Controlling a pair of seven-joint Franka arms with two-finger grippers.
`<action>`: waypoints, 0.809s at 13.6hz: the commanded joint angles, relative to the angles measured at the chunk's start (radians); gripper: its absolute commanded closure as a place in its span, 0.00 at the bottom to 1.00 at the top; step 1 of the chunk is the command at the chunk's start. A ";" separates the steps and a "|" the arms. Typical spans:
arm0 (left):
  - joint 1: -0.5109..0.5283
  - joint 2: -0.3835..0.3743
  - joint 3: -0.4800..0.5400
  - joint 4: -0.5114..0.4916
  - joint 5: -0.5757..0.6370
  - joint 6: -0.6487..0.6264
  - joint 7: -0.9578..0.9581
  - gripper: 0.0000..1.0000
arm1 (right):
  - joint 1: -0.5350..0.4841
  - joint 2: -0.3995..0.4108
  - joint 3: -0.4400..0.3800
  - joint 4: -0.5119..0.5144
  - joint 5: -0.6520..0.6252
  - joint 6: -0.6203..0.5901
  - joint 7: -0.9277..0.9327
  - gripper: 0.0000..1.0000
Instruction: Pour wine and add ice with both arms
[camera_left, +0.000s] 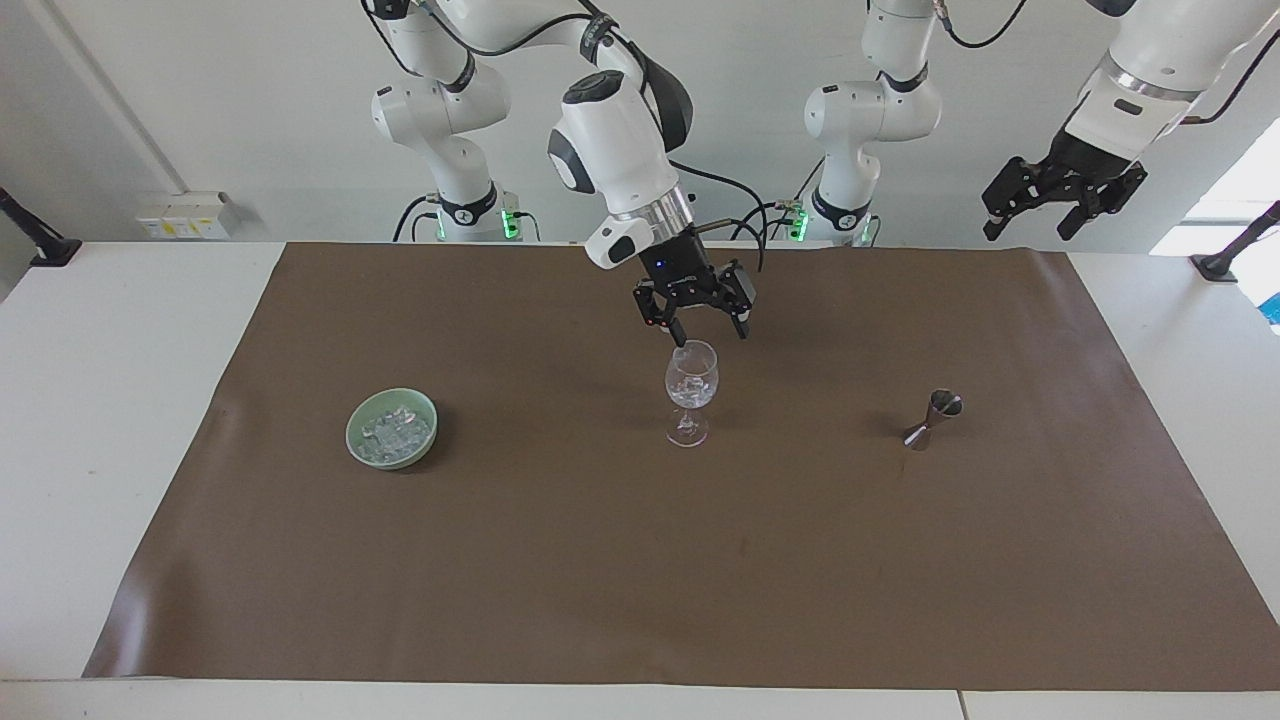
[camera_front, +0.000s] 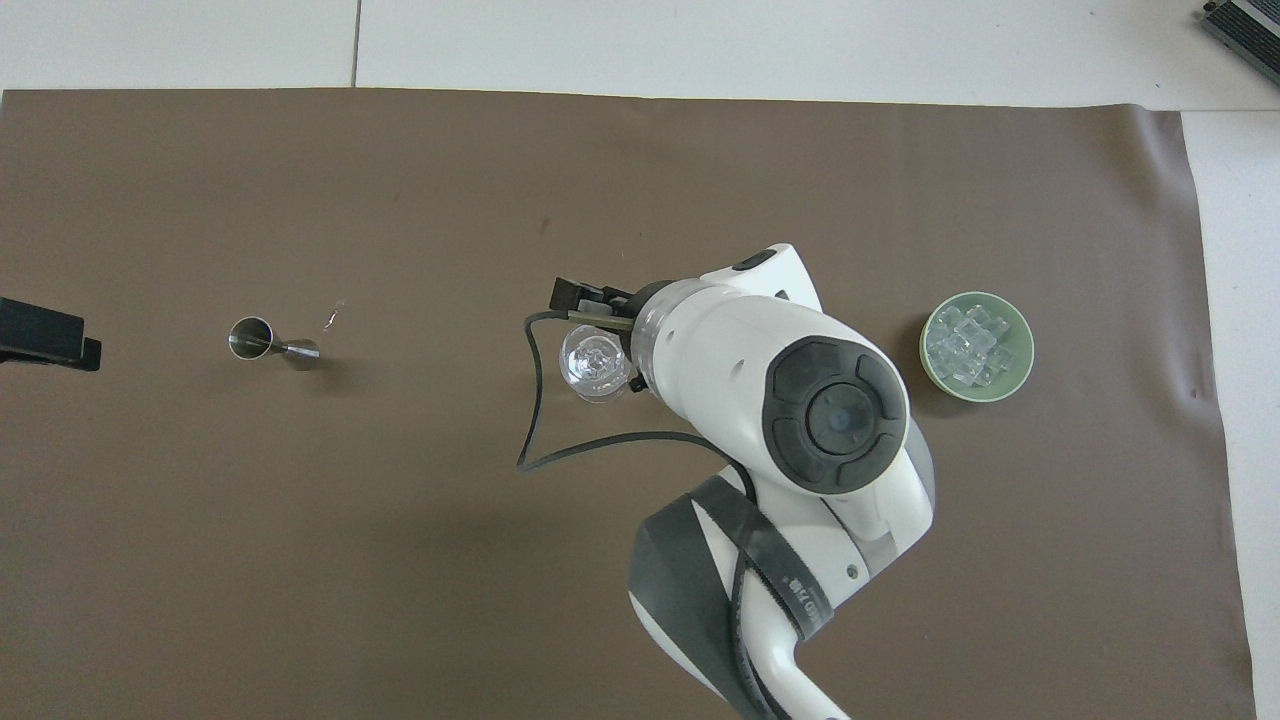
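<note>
A clear stemmed glass (camera_left: 691, 385) stands upright at the middle of the brown mat, with a few chunks of ice in its bowl; it also shows in the overhead view (camera_front: 594, 364). My right gripper (camera_left: 708, 333) hangs just above the glass rim, open and empty; in the overhead view the arm covers most of it (camera_front: 590, 308). More ice (camera_left: 396, 432) lies heaped in a green bowl (camera_left: 356, 424) toward the right arm's end, seen in the overhead view too (camera_front: 966, 342). My left gripper (camera_left: 1030, 230) waits high in the air, open and empty.
A small steel jigger (camera_left: 934, 418) stands on the mat toward the left arm's end, also in the overhead view (camera_front: 272, 342). The brown mat (camera_left: 640, 560) covers most of the white table.
</note>
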 joint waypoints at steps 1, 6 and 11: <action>0.005 -0.018 0.000 -0.023 0.001 0.023 0.015 0.00 | -0.098 -0.090 0.009 0.004 -0.026 -0.132 -0.117 0.00; -0.004 -0.023 0.000 -0.040 0.004 0.027 0.030 0.00 | -0.213 -0.158 0.006 0.036 -0.025 -0.351 -0.252 0.00; 0.005 -0.010 0.002 -0.003 0.006 0.014 0.043 0.00 | -0.278 -0.161 -0.102 0.036 0.012 -0.428 -0.410 0.00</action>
